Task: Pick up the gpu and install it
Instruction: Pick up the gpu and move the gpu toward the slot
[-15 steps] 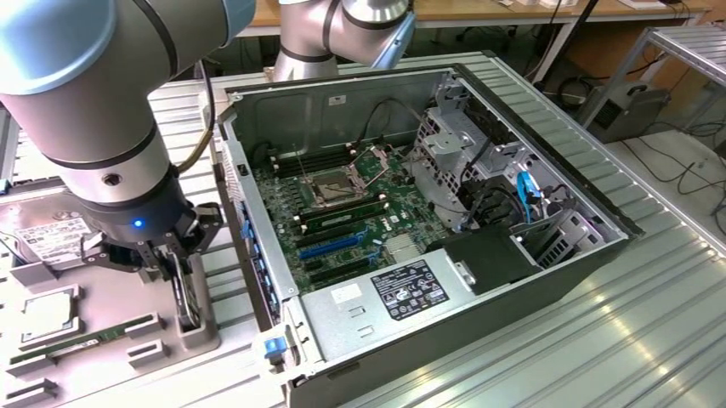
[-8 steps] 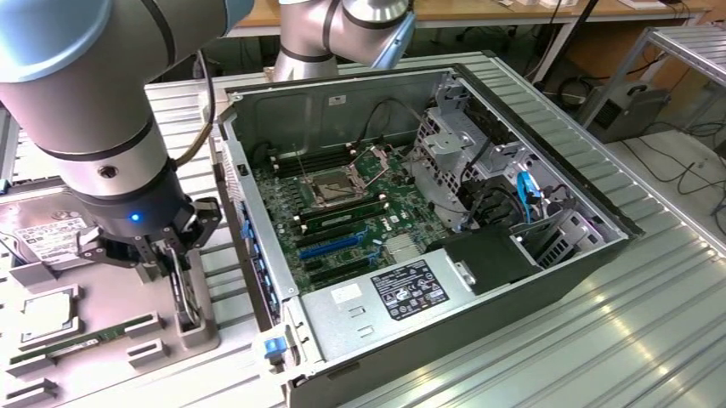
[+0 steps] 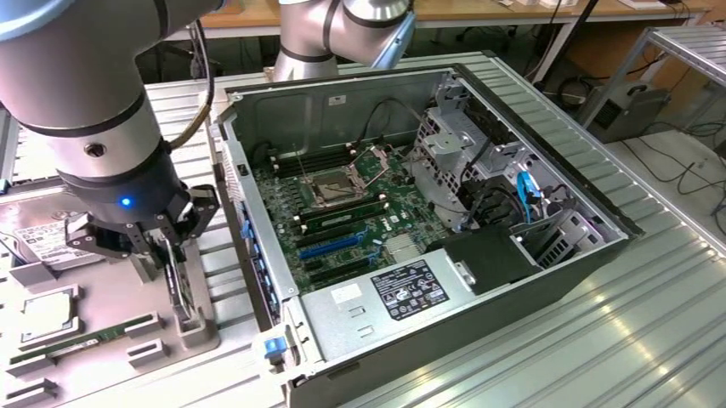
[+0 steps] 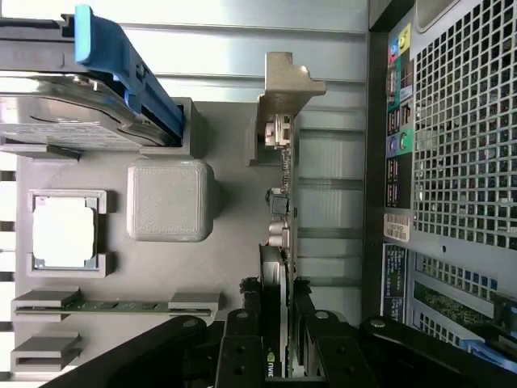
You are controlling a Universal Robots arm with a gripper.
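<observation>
Exterior view: the arm reaches down at the exterior view's left, over a grey parts tray on the ribbed metal desk. The gpu stands on its edge in a slot of that tray, just beside the open computer case. The fingers straddle the card's upper edge, one on each flat face. On the same tray lie a hard drive, a processor and a green memory stick.

Wrist view: the gpu shows edge-on, running away from the camera to its silver bracket at the far end. The fingers sit mostly closed, pressed against both faces of the card at its near end, so they grip it while it rests in the tray. The case's meshed rear panel is on one side, and the hard drive, processor and memory stick on the other.
</observation>
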